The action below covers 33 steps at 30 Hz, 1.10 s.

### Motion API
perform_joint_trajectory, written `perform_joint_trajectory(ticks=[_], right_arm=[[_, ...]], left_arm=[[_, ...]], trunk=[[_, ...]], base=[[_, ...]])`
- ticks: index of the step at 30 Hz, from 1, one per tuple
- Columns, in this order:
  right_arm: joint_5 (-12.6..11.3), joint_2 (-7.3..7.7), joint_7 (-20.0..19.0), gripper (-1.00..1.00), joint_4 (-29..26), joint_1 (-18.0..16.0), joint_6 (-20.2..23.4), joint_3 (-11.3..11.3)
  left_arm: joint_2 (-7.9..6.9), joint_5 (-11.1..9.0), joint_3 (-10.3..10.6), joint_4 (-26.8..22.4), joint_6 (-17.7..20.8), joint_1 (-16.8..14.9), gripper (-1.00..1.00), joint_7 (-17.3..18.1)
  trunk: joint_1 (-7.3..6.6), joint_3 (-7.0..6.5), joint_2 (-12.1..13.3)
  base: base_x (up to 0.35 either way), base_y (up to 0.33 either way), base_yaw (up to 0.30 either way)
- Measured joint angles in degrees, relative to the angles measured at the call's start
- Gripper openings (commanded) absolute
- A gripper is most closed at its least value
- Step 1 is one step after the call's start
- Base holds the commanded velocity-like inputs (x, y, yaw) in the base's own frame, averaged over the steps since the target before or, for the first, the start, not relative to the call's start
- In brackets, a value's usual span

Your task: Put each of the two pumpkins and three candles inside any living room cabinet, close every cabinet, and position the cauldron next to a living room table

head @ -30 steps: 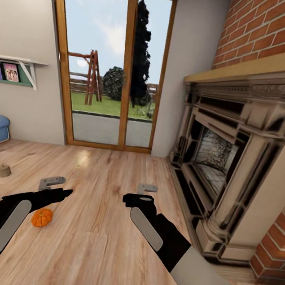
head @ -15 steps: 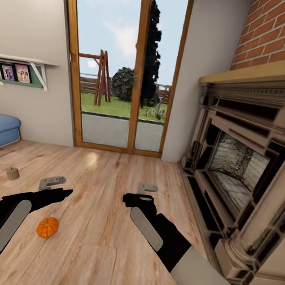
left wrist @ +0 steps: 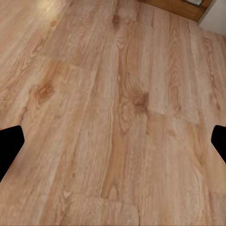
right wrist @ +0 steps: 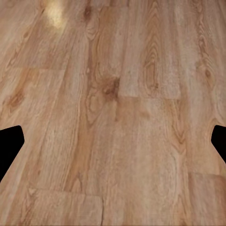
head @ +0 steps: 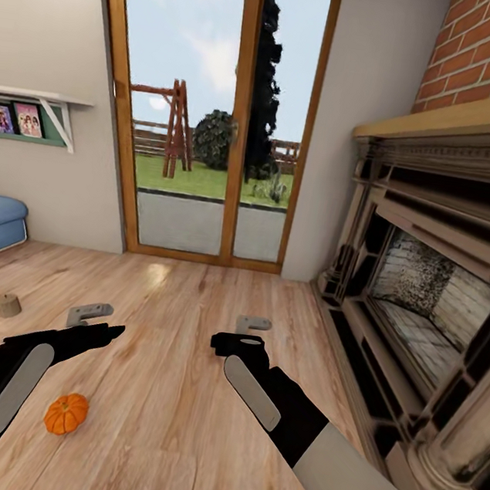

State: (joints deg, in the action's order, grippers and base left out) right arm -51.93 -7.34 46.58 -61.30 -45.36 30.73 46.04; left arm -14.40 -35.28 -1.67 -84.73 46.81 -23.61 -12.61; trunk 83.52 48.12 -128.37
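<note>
Tools (left wrist: 113, 141) wide above bare floor (left wrist: 117, 94)

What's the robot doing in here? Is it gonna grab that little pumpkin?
The robot holds nothing right now. Its left gripper and right gripper both hang open over the wooden floor. An orange pumpkin sits on the floor beneath the left arm, and a small grey-beige candle stands farther off to the left. A fireplace is on the right and a glass door straight ahead. The pumpkin looks like the nearest thing to pick up.
</note>
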Motion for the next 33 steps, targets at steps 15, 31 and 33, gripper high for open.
perform_joint_trajectory(ticks=[15,31,33], right_arm=[[0.0,-0.01,0.0,1.0,0.0,0.0,-0.1,0.0],[0.4,-0.06,0.0,1.0,0.0,0.0,0.0,0.8],[0.4,-0.06,0.1,1.0,0.0,0.0,0.1,0.7]], left_arm=[[0.0,0.0,0.0,0.0,0.0,0.0,1.0,0.0],[0.0,0.0,0.0,0.0,0.0,0.0,1.0,0.0],[0.0,0.0,0.0,0.0,0.0,0.0,1.0,0.0]], trunk=[[0.0,1.19,0.0],[0.0,1.35,0.0],[0.0,1.35,0.0]], base=[[0.325,0.058,0.001],[0.306,-0.053,0.072],[0.301,-0.043,0.003]])
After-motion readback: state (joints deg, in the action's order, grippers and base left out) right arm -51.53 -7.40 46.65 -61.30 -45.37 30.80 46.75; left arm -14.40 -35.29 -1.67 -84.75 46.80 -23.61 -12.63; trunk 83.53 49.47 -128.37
